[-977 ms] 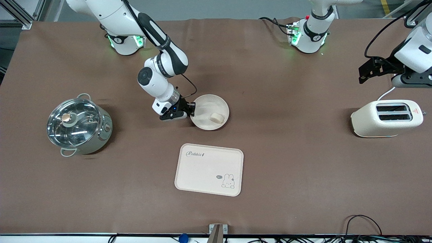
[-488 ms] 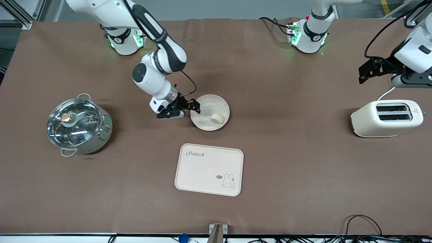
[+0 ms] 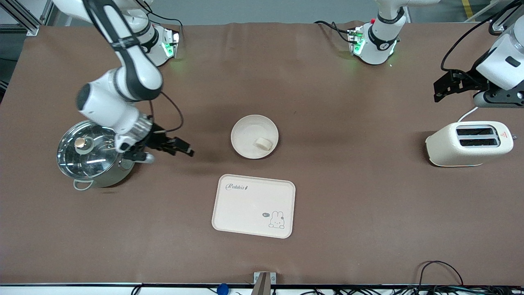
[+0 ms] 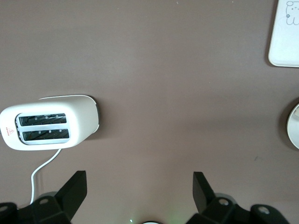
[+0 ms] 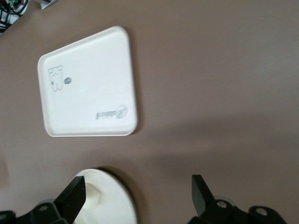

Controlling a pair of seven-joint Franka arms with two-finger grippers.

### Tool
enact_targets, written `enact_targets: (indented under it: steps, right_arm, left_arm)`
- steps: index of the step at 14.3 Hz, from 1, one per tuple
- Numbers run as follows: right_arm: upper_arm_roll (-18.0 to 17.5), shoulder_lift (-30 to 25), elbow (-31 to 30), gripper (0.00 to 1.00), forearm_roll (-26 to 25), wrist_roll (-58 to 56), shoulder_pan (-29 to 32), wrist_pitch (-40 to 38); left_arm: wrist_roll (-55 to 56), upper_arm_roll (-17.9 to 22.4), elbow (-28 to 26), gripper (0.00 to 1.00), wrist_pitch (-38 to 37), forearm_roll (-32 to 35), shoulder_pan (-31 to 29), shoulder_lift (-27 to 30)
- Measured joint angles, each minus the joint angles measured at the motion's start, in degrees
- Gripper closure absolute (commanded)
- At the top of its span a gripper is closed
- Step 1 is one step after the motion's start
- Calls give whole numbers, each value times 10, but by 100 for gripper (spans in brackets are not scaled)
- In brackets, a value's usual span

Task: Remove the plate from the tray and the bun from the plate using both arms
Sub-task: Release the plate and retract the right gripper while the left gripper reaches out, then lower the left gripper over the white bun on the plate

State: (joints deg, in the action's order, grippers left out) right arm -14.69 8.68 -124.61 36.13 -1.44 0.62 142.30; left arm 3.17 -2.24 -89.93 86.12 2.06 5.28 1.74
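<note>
While the plate (image 3: 254, 136) lies on the table (image 3: 327, 205) with the bun (image 3: 263, 143) on it, the right hand (image 3: 180, 146) hangs empty, fingers apart, between the plate and the pot (image 3: 95, 153). The left hand (image 3: 443, 87) waits with fingers apart above the toaster (image 3: 469, 143), well apart from the plate.

We are observing the plate (image 3: 254, 136), a round, shallow, cream-white dish with a raised rim, lying flat and upright on the brown table near its middle. It is sitting farther from the front camera than the rectangular tray, apart from it, and nothing is gripping it. We are seeing the bun (image 3: 263, 143), a small pale cream puck, lying inside the plate, off centre, close to the rim on the side nearer the front camera and toward the left arm's end. In the right wrist view, part of the plate (image 5: 112, 205) is showing.
</note>
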Motion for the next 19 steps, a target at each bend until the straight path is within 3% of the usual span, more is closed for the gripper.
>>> enact_targets:
  steps: [3, 6, 9, 14, 19]
  right_arm:
    - [29, -52, 20, 0, -79, -55, 82, -145]
    - [104, -104, 101, 0, -174, -67, 87, -356]
    - [125, -163, 167, 0, -240, -68, 84, -469]
    - [125, -199, 288, 0, -374, -37, 49, -559]
    - [123, -191, 298, 0, -397, -16, 35, -561]
  left_arm:
    - [0, -2, 0, 0, 0, -1, 1, -4]
    - [29, -8, -1, 0, 6, -18, 10, -16]
    - [105, -45, -2, 0, 53, -21, 27, -59]
    - [304, -116, -2, 0, 147, -21, 73, -156]
    - [499, -118, -2, 0, 235, -21, 168, -254]
